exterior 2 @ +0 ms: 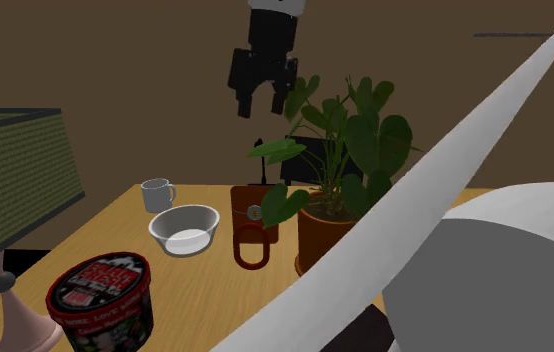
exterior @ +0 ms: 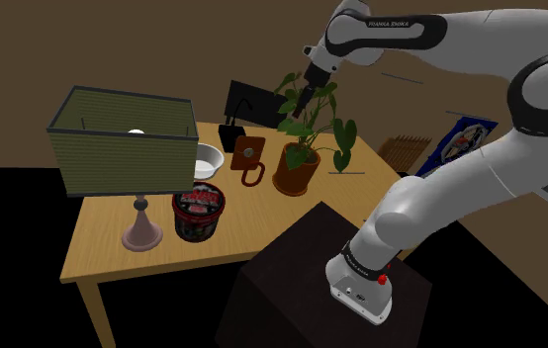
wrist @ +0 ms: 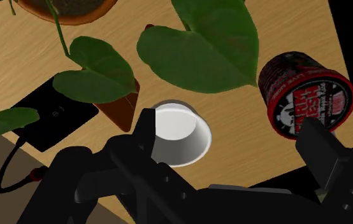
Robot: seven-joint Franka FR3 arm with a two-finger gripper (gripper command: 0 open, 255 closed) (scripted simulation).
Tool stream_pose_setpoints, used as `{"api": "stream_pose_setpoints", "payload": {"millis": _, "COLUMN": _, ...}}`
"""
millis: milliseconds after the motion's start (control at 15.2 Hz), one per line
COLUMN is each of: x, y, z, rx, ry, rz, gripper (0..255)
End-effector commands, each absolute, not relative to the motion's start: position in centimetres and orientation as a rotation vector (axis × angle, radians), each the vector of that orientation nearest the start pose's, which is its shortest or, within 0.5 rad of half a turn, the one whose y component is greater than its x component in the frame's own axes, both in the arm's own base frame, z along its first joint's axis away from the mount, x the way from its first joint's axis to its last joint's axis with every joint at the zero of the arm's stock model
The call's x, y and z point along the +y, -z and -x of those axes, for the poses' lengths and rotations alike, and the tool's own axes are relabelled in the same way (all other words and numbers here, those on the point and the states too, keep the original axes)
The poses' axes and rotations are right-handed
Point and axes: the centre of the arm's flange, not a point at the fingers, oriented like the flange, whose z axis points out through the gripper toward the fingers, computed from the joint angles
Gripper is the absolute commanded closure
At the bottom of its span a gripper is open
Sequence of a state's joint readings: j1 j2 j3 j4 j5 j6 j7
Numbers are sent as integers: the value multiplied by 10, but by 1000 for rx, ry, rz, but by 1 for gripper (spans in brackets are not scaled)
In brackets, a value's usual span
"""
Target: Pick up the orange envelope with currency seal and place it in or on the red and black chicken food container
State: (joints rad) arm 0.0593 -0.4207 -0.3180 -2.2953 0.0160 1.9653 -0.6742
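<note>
Hovering above plant (exterior 2: 365,150) | 2 fingers (wrist: 322,146) apart, empty | container (wrist: 306,95) label possibly "FRESH"

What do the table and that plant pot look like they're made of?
The table looks like pale wood with a matte finish: faint grain streaks run along it. The plant pot seems to be terracotta or similar clay, smooth and reddish-brown, though that is uncertain.

The envelope (exterior: 247,154) is rust-orange, the container (exterior: 198,212) red and black with white lettering, and the lampshade (exterior: 122,148) olive-green mesh.
</note>
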Motion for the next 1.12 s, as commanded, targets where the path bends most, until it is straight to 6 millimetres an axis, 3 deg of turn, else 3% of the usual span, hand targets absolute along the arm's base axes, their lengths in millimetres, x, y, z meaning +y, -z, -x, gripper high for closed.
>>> {"api": "stream_pose_setpoints", "payload": {"millis": 0, "x": -133, "y": -488, "z": -435, "rx": -732, "ry": 177, "rz": 2955, "gripper": 0}}
{"api": "stream_pose_setpoints", "payload": {"millis": 1056, "x": -200, "y": -339, "z": -576, "rx": -1326, "ry": 44, "rz": 2780, "gripper": 0}}
